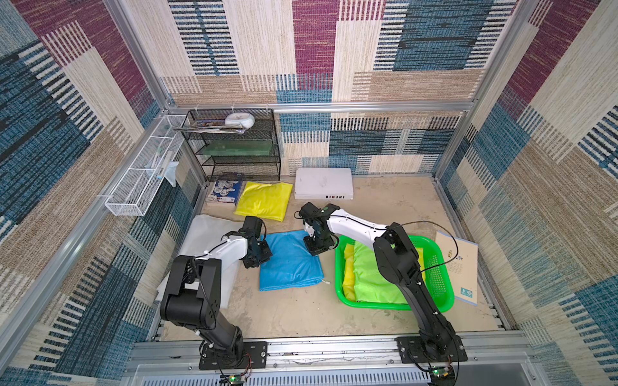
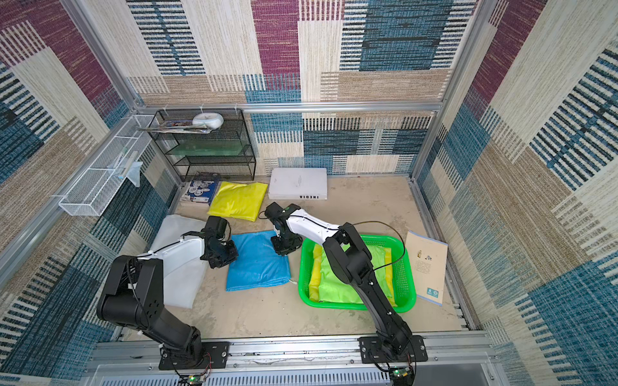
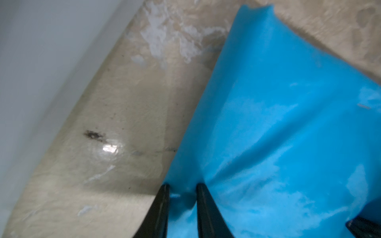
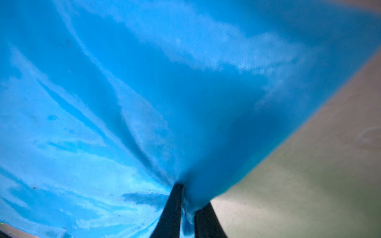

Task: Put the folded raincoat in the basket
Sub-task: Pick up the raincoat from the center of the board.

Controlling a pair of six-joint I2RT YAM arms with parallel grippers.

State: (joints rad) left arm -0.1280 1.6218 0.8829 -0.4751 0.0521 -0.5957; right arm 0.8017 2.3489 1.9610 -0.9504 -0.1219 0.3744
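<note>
Raincoat (image 1: 290, 262), glossy blue fabric folded into a rectangle, lies on your beige surface (image 1: 301, 314) beside the lattice-sided green basket (image 1: 438, 277); your left tool (image 3: 182, 186) and right tool (image 4: 191, 195) each pinch its creased edges.

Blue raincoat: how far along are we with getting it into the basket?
Done: a lime raincoat and a yellow raincoat lie in the green basket. In hand: left gripper and right gripper pinch the blue raincoat's opposite edges; it rests on the table. Left: lift it across into the basket.
</note>
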